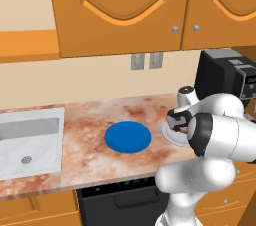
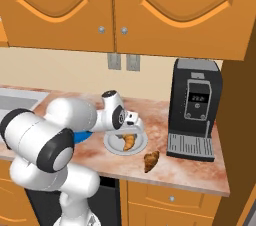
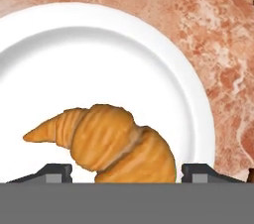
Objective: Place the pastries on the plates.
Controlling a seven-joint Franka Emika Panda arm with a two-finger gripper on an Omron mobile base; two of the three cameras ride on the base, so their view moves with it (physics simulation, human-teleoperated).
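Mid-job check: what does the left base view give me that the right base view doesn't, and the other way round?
Left base view: more of the sink, and the blue plate seen whole, with nothing on it.

Right base view: one croissant lying on the white plate, a second croissant on the counter near the coffee machine, and that machine's full front.

Both: the blue plate, part of the white plate's rim, the coffee machine and the counter.
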